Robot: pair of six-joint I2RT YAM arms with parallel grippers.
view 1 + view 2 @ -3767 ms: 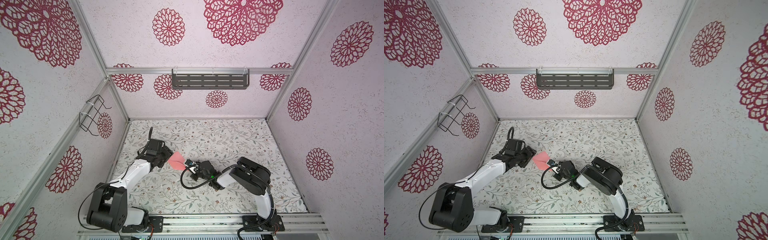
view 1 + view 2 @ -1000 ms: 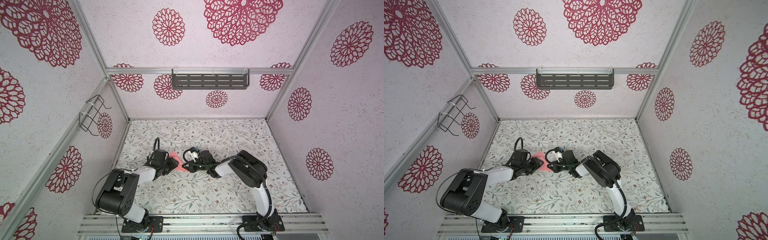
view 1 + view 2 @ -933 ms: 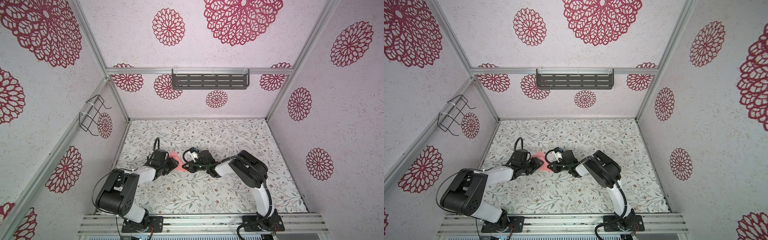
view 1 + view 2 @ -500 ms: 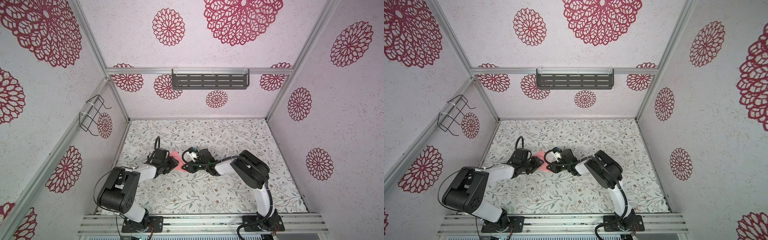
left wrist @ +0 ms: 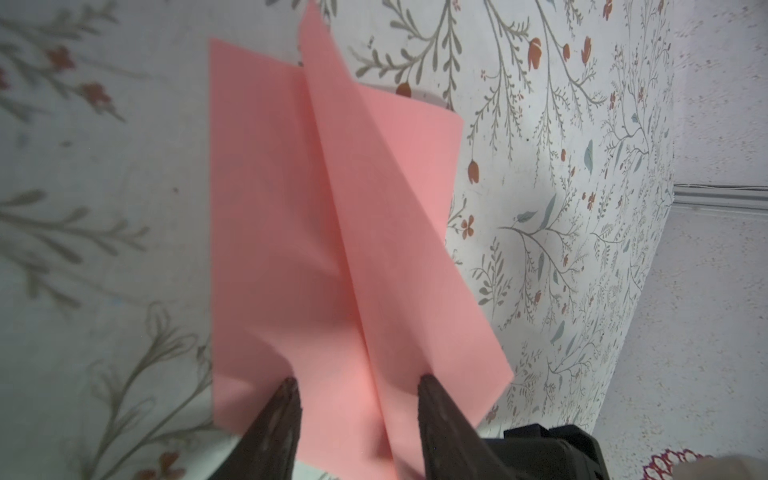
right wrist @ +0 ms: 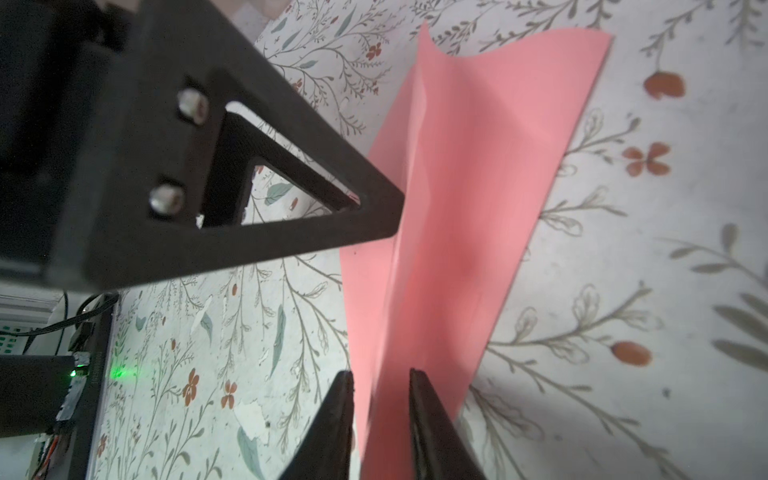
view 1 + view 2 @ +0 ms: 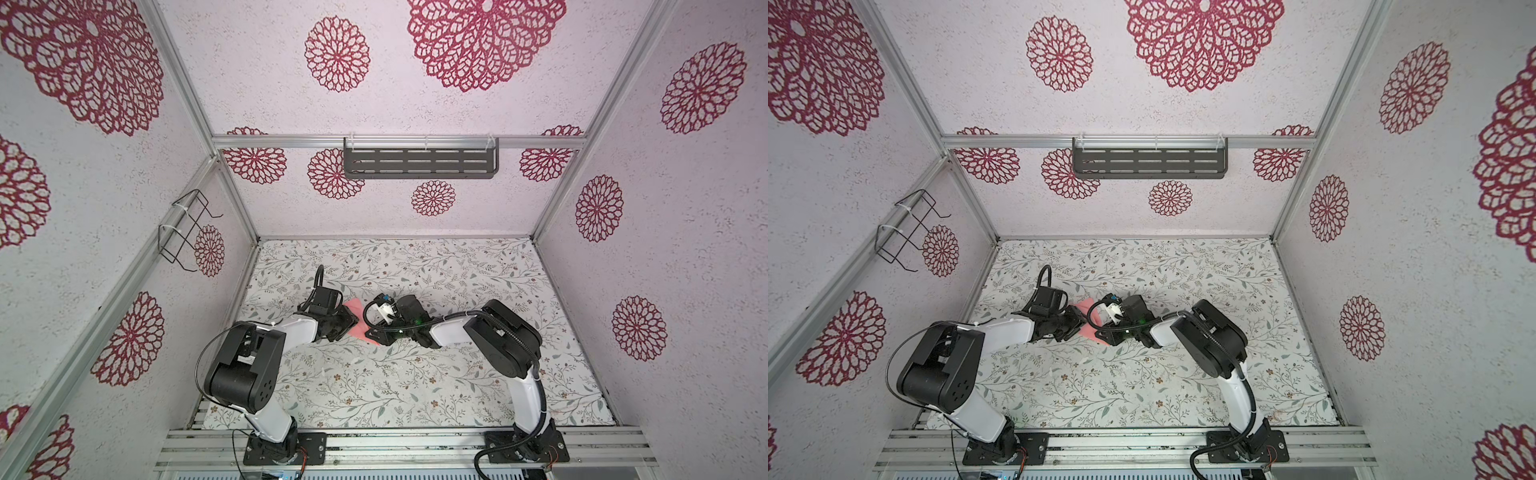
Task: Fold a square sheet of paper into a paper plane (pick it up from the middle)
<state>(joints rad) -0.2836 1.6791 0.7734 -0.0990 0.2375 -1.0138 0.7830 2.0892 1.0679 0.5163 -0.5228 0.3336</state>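
Although the left hand (image 5: 355,386) lay over the pink sheet of paper (image 5: 332,208), its fingers stood half spread, astride the raised middle crease, seemingly to steady the sheet rather than clamp it. The sheet rested between the two hands, left of the table's (image 7: 415,374) middle, partly folded with one flap lifted. The right hand (image 6: 381,378) had its fingers narrow around that same ridge, but I could not tell whether they pinched it. The table wore a leafy flower print. Pale walls (image 7: 415,104) carried red rosettes, with a wire basket (image 7: 185,228) on the left wall and a grey slotted shelf (image 7: 419,162) at the back.
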